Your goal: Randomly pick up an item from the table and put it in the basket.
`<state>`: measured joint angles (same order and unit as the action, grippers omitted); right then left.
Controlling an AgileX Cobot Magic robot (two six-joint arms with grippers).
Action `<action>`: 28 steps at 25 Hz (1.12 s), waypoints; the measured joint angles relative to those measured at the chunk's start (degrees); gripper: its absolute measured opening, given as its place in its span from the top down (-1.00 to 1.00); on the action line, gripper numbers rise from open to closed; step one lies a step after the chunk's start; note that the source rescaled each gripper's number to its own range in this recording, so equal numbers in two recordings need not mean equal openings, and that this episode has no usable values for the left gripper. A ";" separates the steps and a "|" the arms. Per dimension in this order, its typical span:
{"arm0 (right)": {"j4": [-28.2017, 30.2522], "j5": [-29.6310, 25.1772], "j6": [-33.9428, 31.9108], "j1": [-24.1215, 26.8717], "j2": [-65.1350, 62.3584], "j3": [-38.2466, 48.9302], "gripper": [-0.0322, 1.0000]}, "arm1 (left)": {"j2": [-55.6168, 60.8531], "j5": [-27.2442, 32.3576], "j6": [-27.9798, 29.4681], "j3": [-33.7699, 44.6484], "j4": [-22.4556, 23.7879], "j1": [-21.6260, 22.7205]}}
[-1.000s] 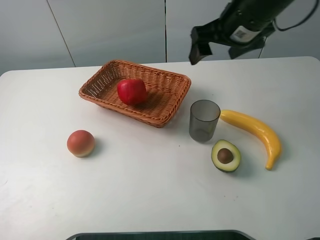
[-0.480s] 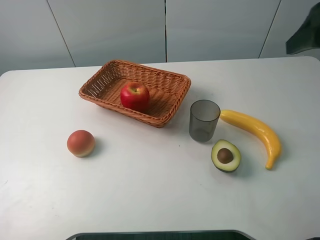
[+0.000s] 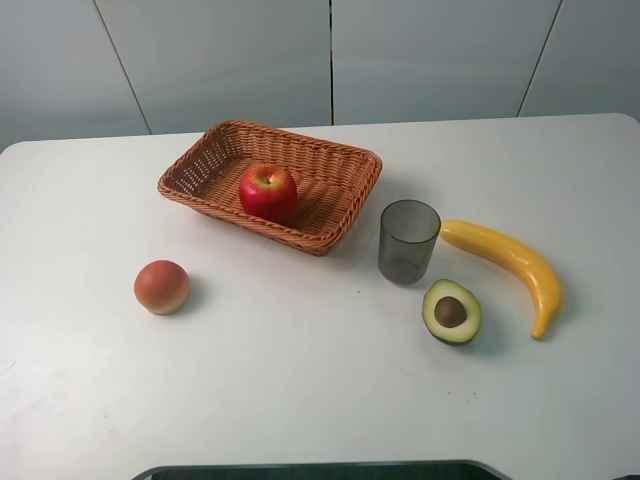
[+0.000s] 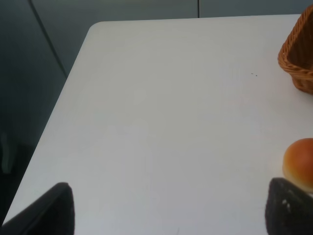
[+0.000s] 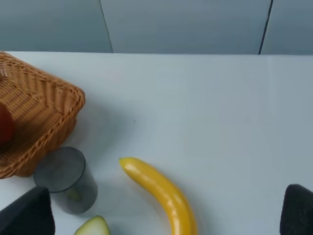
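The left hand is spread wide and empty over the table beside an orange-pink peach, the right hand just as wide and empty above the banana and grey cup — while the red apple sits stem-up inside the wicker basket, near its front wall.
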<state>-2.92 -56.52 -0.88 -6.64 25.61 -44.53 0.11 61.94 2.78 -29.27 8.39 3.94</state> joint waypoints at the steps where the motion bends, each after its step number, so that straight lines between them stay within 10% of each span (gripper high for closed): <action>1: 0.52 -0.51 0.45 0.00 -1.90 0.00 -1.00 | 0.00 0.00 0.00 0.00 0.00 0.00; 28: -1.70 -9.64 1.99 0.00 -25.45 12.45 -1.00 | 0.00 0.00 0.00 0.00 0.00 0.00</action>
<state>-4.62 -66.16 1.11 -6.64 0.15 -32.08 0.11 61.94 2.78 -29.27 8.39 3.94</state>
